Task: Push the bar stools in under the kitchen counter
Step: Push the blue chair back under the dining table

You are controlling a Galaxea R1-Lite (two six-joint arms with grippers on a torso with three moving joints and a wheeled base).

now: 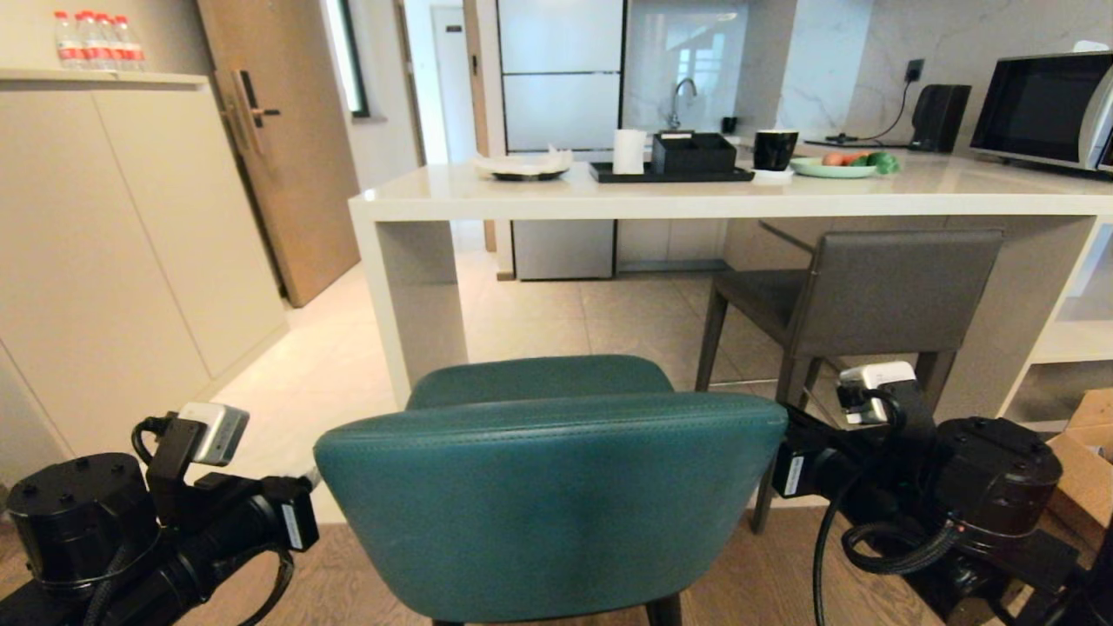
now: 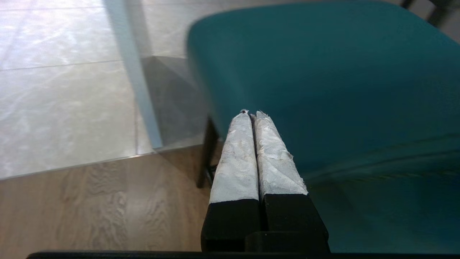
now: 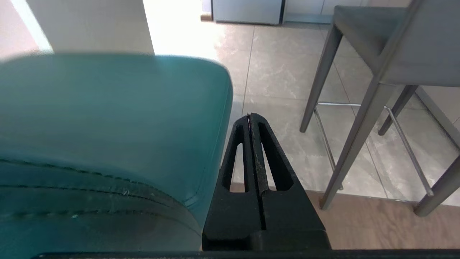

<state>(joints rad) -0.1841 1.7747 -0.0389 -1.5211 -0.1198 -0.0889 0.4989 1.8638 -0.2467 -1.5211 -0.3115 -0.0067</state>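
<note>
The teal bar stool point(image 1: 548, 504) stands right in front of me, its curved back toward me, clear of the kitchen counter point(image 1: 696, 204). The grey bar stool point(image 1: 878, 296) sits to the right with its seat partly beneath the counter top. My left arm point(image 1: 217, 522) reaches in at the teal back's left side. In the left wrist view, the left gripper point(image 2: 250, 115) is shut and empty, its tips at the teal stool point(image 2: 323, 90). My right arm point(image 1: 869, 469) comes in on the right. The right gripper point(image 3: 250, 116) is shut just beside the teal stool's point(image 3: 107, 118) right edge.
A tall beige cabinet point(image 1: 113, 261) with bottles point(image 1: 96, 39) lines the left, next to a wooden door point(image 1: 278, 148). The counter's white side panel point(image 1: 409, 296) stands ahead on the left. A cardboard box point(image 1: 1087, 452) sits at the right. A tray point(image 1: 669, 172), mug and microwave point(image 1: 1043, 109) are on the counter.
</note>
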